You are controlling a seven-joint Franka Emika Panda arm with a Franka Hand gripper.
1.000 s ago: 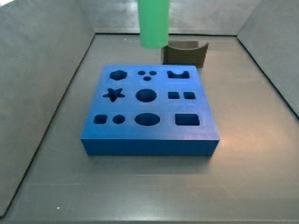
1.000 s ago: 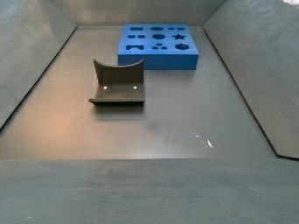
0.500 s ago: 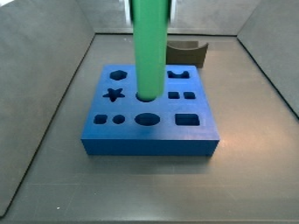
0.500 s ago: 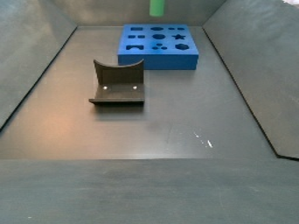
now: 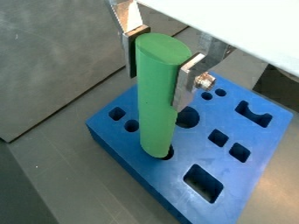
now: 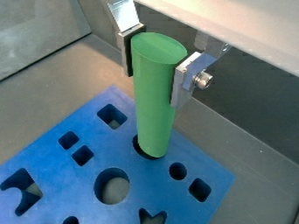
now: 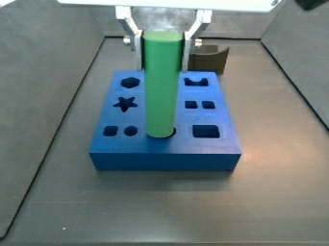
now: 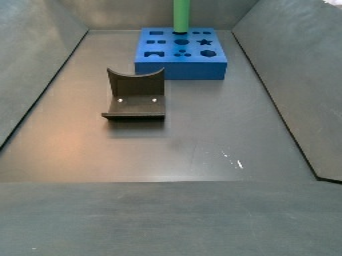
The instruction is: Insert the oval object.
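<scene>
On the grey floor, upper centre, your gripper (image 7: 161,36) clamps the oval object (image 7: 158,85) upright, tip just above the blue block (image 7: 167,146); a slight tilt could jam it.

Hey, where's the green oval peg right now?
The green oval peg stands upright, clamped near its top by the end effector, with its lower end at the oval hole in the front row of the blue block, in both wrist views.
</scene>
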